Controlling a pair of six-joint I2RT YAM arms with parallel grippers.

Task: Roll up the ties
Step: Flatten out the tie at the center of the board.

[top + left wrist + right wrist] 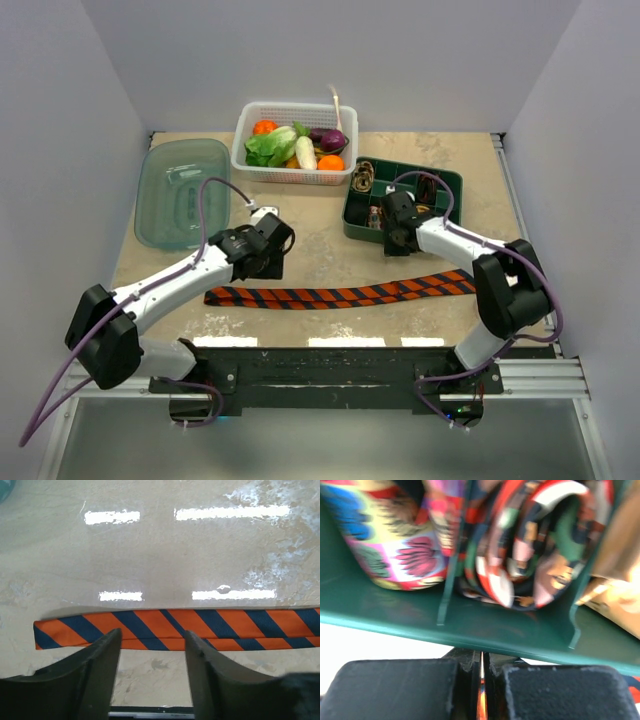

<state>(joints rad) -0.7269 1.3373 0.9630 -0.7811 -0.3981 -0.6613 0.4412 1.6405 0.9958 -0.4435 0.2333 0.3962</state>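
Note:
A long orange-and-dark-blue striped tie (340, 295) lies flat and unrolled across the near part of the table. In the left wrist view (175, 628) its left end shows just beyond my fingers. My left gripper (268, 252) (152, 636) is open and empty, hovering over the tie's left part. My right gripper (394, 238) (481, 661) is shut at the front wall of the green compartment tray (450, 185) (485, 630). Rolled patterned ties (530, 545) (395, 540) sit in its compartments, and a tan coil (362, 178) shows at its back left.
A white basket (246, 128) of toy vegetables stands at the back centre. A teal see-through tub (183, 190) lies at the back left. White walls close in both sides and the back.

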